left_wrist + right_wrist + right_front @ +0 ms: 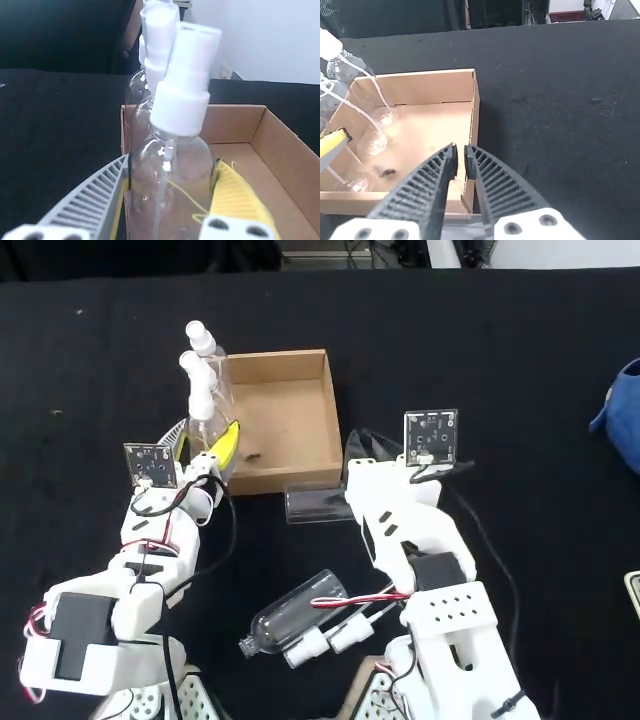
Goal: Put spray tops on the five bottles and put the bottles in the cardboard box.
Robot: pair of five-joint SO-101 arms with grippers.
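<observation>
Bottle (170,175): spray top on, upright inside cardboard box (290,360), against left wall
Left gripper (203,442): clamped on its body, keeping it upright
Right gripper (460,152): nearly closed, over uncapped bottle (312,503) beside box's near wall

capped bottles (205,410) upright in cardboard box (290,410) | bare bottle (285,618) lying, spray tops (312,644) beside

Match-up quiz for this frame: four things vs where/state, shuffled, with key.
1 left gripper
2 loose spray tops
3 blue object
4 cardboard box

A at the table's right edge
B holding other capped bottles along one wall
C shut on a capped bottle
D on the table beside a lying bottle

Pairs: 1-C, 2-D, 3-A, 4-B
</observation>
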